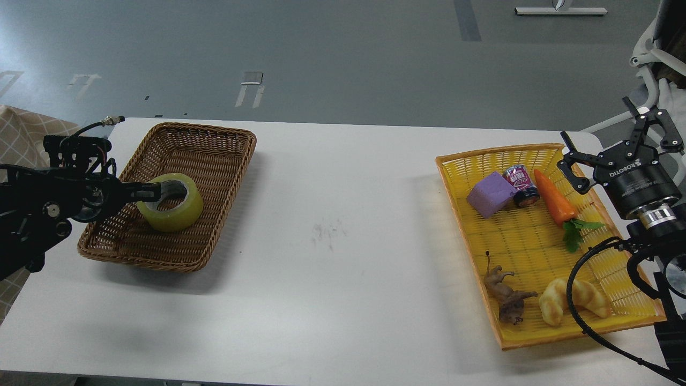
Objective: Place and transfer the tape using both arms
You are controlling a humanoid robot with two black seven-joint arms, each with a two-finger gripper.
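The yellow tape roll (179, 213) lies flat on the floor of the brown wicker basket (161, 261) at the table's left. My left gripper (156, 188) comes in from the left and is opening at the roll's near-left wall, with one finger inside the grey-white core. My right gripper (603, 127) is open and empty, raised above the far right corner of the yellow tray (568, 335), far from the tape.
The yellow tray holds a purple block (489, 195), a small can (521, 183), a toy carrot (554, 202), a toy animal (506, 300) and a croissant (573, 301). A black cable (576, 311) loops over the tray's near right part.
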